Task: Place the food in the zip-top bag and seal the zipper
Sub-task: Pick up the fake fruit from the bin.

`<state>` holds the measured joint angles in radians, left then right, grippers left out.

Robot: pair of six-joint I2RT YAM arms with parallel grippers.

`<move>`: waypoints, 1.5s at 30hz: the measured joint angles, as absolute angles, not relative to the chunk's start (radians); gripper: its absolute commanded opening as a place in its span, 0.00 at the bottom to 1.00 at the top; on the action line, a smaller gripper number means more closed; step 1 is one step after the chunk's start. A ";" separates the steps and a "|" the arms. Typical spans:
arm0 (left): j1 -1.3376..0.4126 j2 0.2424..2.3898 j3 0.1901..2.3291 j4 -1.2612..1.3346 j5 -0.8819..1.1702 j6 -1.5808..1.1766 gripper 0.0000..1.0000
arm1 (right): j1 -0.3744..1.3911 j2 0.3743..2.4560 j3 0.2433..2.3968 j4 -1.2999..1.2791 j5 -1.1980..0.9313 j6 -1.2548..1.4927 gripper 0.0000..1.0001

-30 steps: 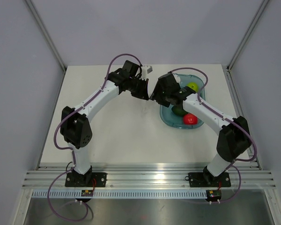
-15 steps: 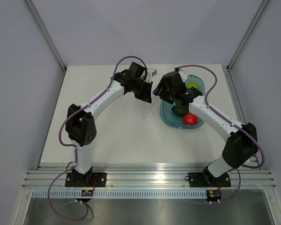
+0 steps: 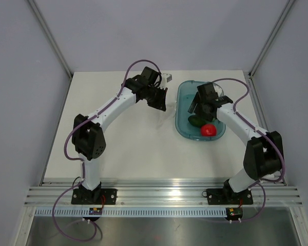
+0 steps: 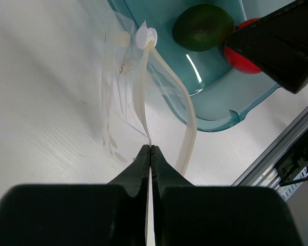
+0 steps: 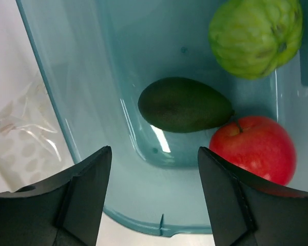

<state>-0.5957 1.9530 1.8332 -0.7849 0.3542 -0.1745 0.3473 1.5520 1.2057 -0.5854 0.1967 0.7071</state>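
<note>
The food, a dark green avocado-like oval [image 5: 185, 105], lies in the teal tray [image 5: 92, 102] between a red apple [image 5: 254, 148] and a lime-green fruit [image 5: 256, 36]. My right gripper [image 5: 154, 154] hangs open over the tray's near end, the avocado just beyond its fingertips and nothing between them. My left gripper [image 4: 150, 147] is shut on the edge of the clear zip-top bag [image 4: 120, 87], which hangs down to the table beside the tray. The zipper [image 4: 142, 87] shows as two pale strips parted in a loop. The avocado [image 3: 196, 121] also shows in the top view.
The tray [image 3: 182, 110] sits right of centre with its long side toward the bag. The right arm's dark finger [image 4: 277, 46] crosses the left wrist view above the red apple [image 4: 241, 54]. An aluminium rail [image 3: 164, 195] runs along the table's near edge.
My right gripper has moved right, from beside the bag to over the tray, and its jaws have spread wider. The left gripper has hardly moved, still pinching the bag.
</note>
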 measured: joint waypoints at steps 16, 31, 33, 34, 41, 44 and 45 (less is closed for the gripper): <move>-0.596 1.955 1.896 -0.831 0.342 -0.165 0.00 | 0.351 1.572 1.104 -0.460 0.064 -0.049 0.82; -0.596 1.967 1.916 -0.853 0.339 -0.165 0.00 | 0.352 1.749 1.203 -0.457 -0.010 -0.297 0.79; -0.595 1.967 1.917 -0.855 0.339 -0.165 0.00 | 0.351 1.771 1.221 -0.451 -0.004 -0.309 0.76; -0.595 1.967 1.917 -0.858 0.338 -0.165 0.00 | 0.351 1.782 1.227 -0.447 -0.003 -0.313 0.74; -0.594 1.967 1.917 -0.867 0.336 -0.165 0.00 | 0.351 1.811 1.229 -0.432 0.002 -0.305 0.73; -0.593 1.967 1.917 -0.867 0.336 -0.165 0.00 | 0.351 1.811 1.229 -0.435 0.010 -0.301 0.69; -0.592 1.967 1.917 -0.867 0.335 -0.165 0.00 | 0.351 1.812 1.229 -0.435 0.010 -0.299 0.69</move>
